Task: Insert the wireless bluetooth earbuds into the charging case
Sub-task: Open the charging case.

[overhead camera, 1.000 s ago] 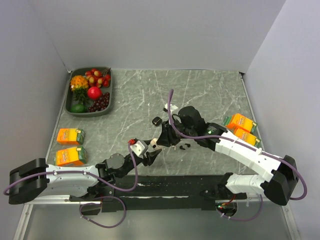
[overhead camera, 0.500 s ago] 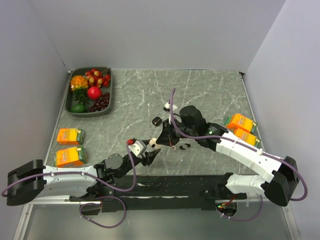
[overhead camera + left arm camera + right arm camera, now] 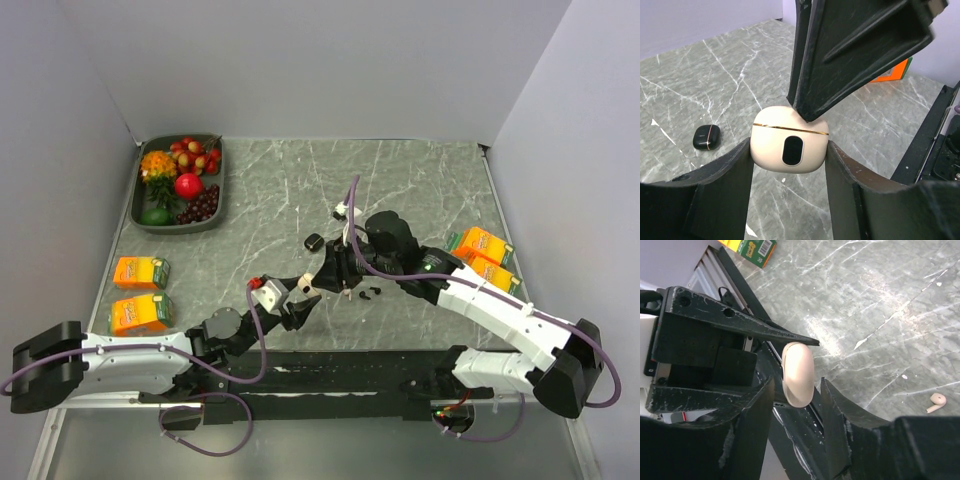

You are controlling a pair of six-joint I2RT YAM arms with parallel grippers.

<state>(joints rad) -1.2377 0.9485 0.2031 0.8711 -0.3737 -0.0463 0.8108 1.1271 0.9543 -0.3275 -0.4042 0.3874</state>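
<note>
The charging case [image 3: 314, 241], small and glossy black, lies shut on the marble table; it also shows in the left wrist view [image 3: 706, 137]. Two tiny black earbuds [image 3: 368, 293] lie on the table under the right arm. My left gripper [image 3: 303, 296] [image 3: 788, 150] is shut on a beige rounded box [image 3: 790, 146] with a gold seam, held above the table. My right gripper [image 3: 330, 280] [image 3: 797, 382] is open, its fingers straddling that beige box [image 3: 798, 372] from above with gaps on both sides.
A dark tray [image 3: 222, 185] of fruit stands at the back left. Two orange cartons [image 3: 140, 272] lie at the left, two more [image 3: 483, 245] at the right. A pale earbud [image 3: 938, 400] lies on the table. The black base rail [image 3: 330, 362] runs along the near edge.
Both arms have shifted slightly. The left gripper still holds the beige box, and the right gripper has stayed over it.
</note>
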